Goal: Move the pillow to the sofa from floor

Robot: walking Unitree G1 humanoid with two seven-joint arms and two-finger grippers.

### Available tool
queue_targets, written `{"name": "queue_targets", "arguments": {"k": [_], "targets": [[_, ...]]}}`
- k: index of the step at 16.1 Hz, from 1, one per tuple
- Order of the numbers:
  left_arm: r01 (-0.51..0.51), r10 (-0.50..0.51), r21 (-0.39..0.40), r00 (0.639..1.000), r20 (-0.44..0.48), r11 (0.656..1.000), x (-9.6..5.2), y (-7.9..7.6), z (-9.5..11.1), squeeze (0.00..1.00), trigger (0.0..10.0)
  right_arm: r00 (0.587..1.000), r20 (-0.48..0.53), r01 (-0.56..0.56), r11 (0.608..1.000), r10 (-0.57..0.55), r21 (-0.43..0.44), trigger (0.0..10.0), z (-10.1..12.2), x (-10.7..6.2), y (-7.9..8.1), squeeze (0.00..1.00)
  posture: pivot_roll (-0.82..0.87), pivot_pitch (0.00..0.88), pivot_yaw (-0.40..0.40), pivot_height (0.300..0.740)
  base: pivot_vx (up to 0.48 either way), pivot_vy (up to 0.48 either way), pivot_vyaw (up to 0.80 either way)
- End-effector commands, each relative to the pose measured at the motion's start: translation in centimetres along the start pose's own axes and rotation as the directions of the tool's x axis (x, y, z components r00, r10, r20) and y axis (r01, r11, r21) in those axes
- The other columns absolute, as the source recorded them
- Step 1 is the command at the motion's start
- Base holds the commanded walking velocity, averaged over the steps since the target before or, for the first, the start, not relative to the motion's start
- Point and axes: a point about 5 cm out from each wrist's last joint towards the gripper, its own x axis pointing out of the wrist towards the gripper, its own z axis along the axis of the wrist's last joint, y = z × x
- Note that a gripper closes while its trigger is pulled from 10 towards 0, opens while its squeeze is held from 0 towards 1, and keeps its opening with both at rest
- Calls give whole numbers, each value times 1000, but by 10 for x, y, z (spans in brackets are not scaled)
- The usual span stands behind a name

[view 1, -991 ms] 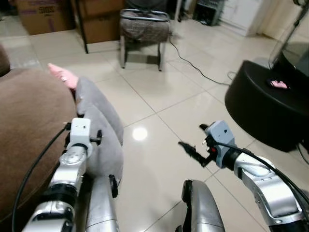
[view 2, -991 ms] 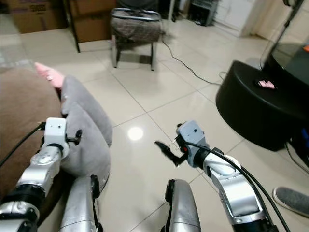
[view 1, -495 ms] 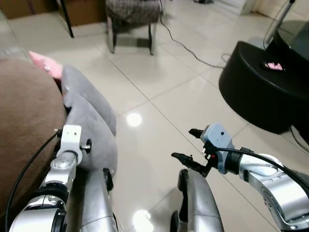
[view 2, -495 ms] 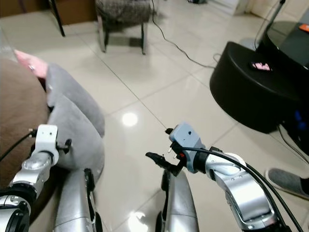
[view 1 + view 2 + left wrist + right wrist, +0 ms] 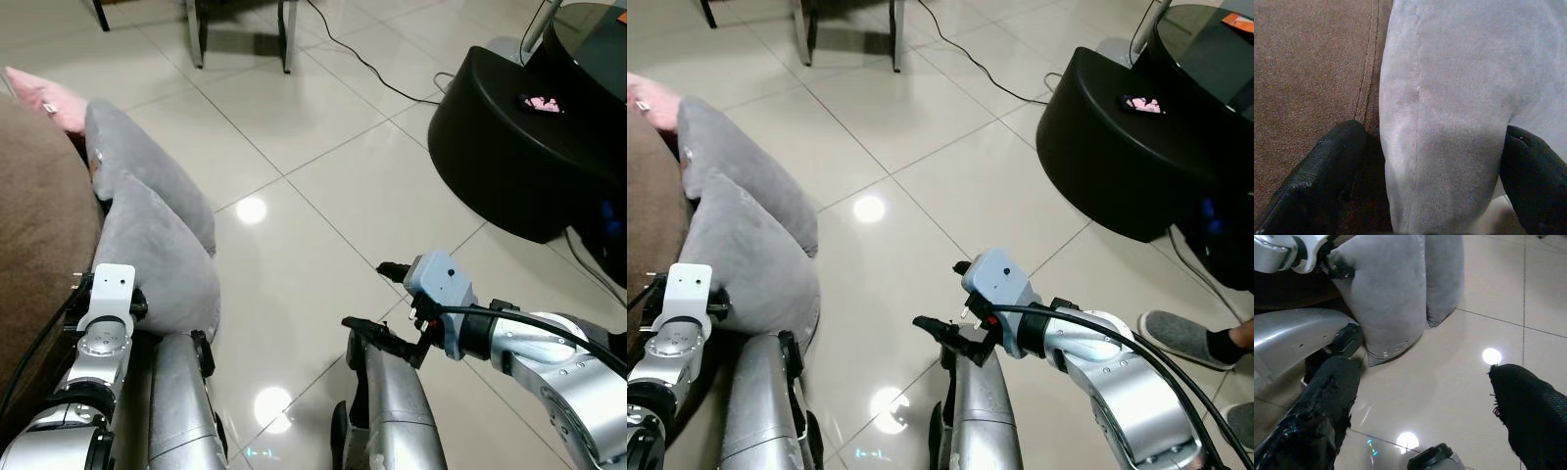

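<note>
Currently the grey pillow (image 5: 1449,112) sits between the left gripper (image 5: 1435,161)'s 2 wide-spread fingers (image 5: 1327,171), leaning against the brown sofa (image 5: 1308,58) beside them. Right gripper (image 5: 1420,416) hovers over the tiled floor (image 5: 1488,303), fingers wide apart.

1. The pillow (image 5: 157,245) is soft, grey and next to another grey one.
2. It stands on the floor (image 5: 323,166), leaning against the brown sofa (image 5: 39,215).
3. The left tool's fingers (image 5: 1327,171) straddle it.

Glossy cream floor tiles (image 5: 323,186) mirror ceiling lights. A black round stand (image 5: 519,147) sits at right, chair legs (image 5: 284,29) and a cable (image 5: 382,73) beyond.
</note>
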Motion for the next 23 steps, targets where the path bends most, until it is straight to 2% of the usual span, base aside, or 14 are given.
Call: {"name": "queue_targets", "arguments": {"k": [1,2,3,4,5,13,23], "targets": [[-4,4,23,999,-39,1000,-3,1,-13,0,10000,1000,-16,-23,1000,23,3,10000,-1,-3,5,0,-135,206,-152,523,0,0,0],[29,-28,29,998,-56,999,-5,-4,-17,0,10000,999,-21,-31,999,31,7,10000,-1,-4,7,0,-136,207,-153,523,0,0,0],[44,-44,10,997,-65,999,-6,-7,-19,0,3176,999,-24,-37,999,37,11,10000,-1,-4,7,0,-137,206,-153,523,0,0,0],[47,-47,-6,997,-68,999,-6,-7,-20,0,3176,999,-25,-39,999,39,12,10000,-1,-4,7,0,-138,206,-154,523,0,0,0],[67,-70,-32,995,-70,997,-5,-9,-19,0,0,998,-29,-58,998,59,25,10000,-2,-6,8,0,-132,199,-151,523,0,0,0],[107,-109,-46,992,-55,993,-3,-13,-11,0,0,996,-35,-81,996,83,36,10000,-5,-4,7,0,-119,176,-131,523,0,0,0],[133,-136,-44,989,-66,990,-4,-14,-15,0,0,996,-41,-74,997,75,20,10000,-10,2,6,0,-108,157,-126,523,0,0,0]]}}
